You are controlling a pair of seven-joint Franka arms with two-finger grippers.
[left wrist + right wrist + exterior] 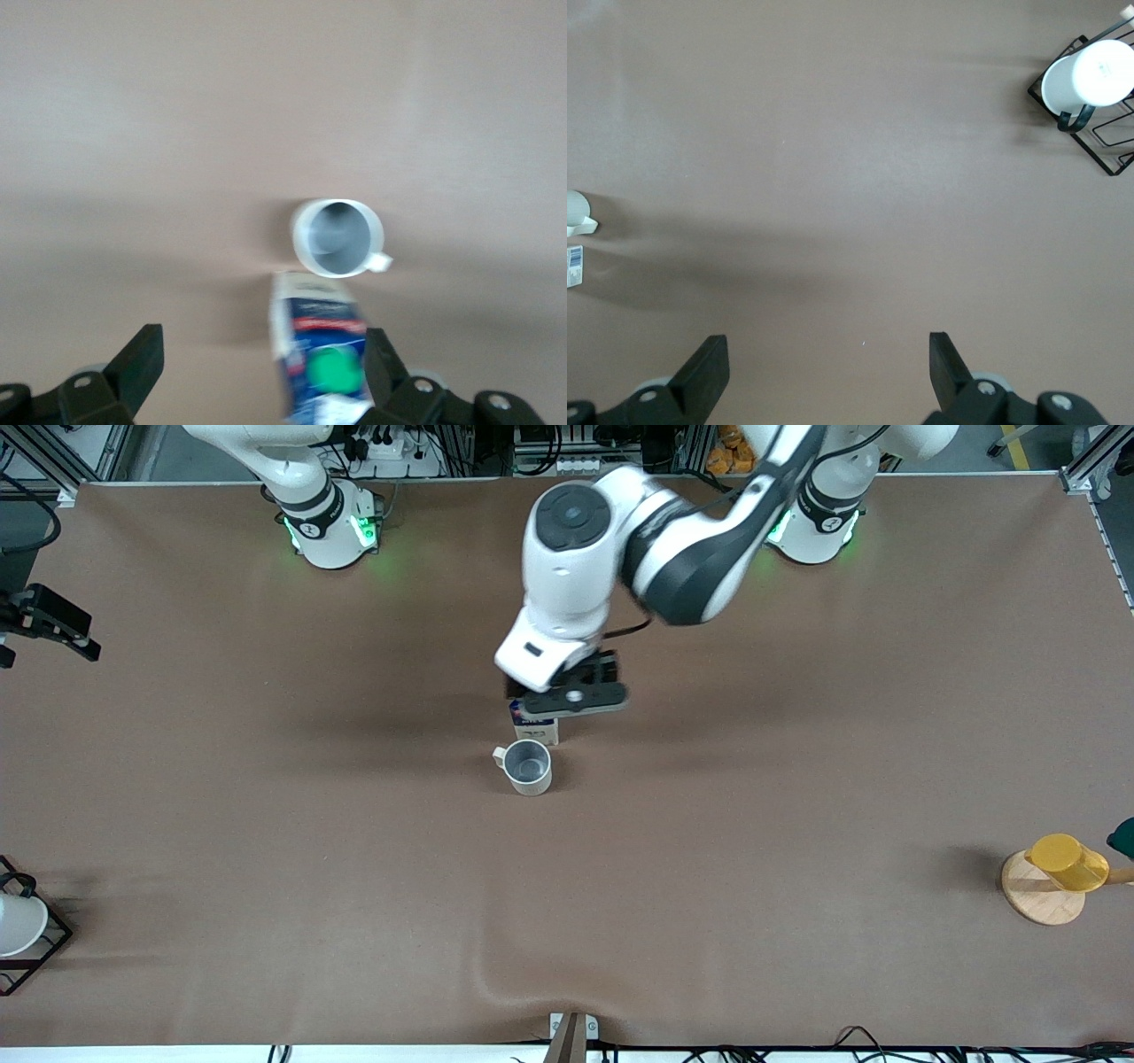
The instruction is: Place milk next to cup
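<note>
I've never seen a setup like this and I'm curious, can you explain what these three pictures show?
Two robot arms stand at a brown table. One picture looks down from a high camera facing them; the other two come from cameras on each arm's wrist. The left pincer is open over the milk, a small blue carton standing right beside the cup, a pale mug. The right pincer, also open, waits over bare table, holding nothing. Near the table's ends sit a yellow cup on a wooden disc and a white cup in a wire rack.

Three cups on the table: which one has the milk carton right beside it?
The grey-beige mug mid-table, beside the milk under the left hand; not the yellow cup or racked white cup.
</note>
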